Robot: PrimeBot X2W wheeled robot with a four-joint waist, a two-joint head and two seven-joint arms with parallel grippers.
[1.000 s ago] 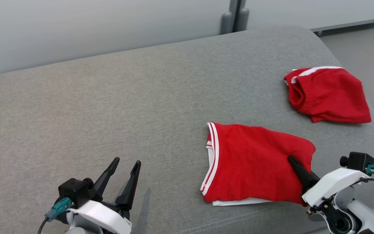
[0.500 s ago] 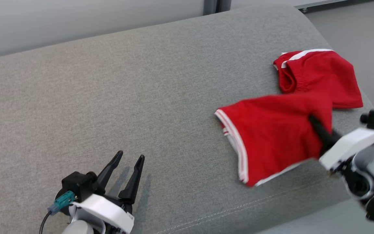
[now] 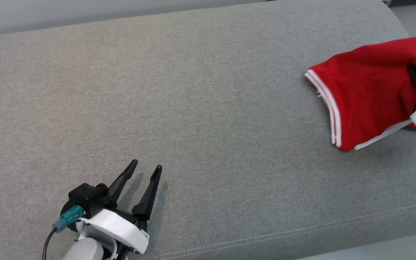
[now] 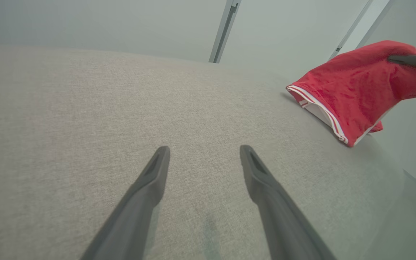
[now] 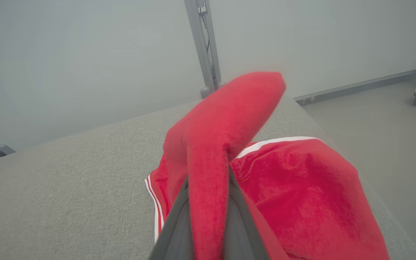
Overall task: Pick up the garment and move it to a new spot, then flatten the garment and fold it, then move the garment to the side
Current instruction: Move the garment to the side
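Holding: your right gripper (image 3: pixel 413 71) is pinched narrow on the right end of the red garment (image 3: pixel 367 97), with a ridge of cloth squeezed between its two dark fingers.
Garment position: far right of the grey cushion (image 3: pixel 208 90), near its right edge, hanging from that pinch. You cannot tell whether its lowest corner touches the cushion.
Long axis: it runs roughly left to right, from the white-striped hem on the left to the pinch on the right.
Left gripper (image 3: pixel 146 164): jaws wide and empty, low over the cushion near its front edge. The garment lies well apart from it, to its right and farther back.
Nearer arm: the right, which is already on the cloth.
Second red cloth (image 5: pixel 302 187): it has a single white band and lies just beside and below the held garment in the right wrist view.
Step, as a judgement: the garment looks folded, so you are likely moving it to the side.
Coming move: set it down hem first, on top of the second cloth, or the fold may slip open.
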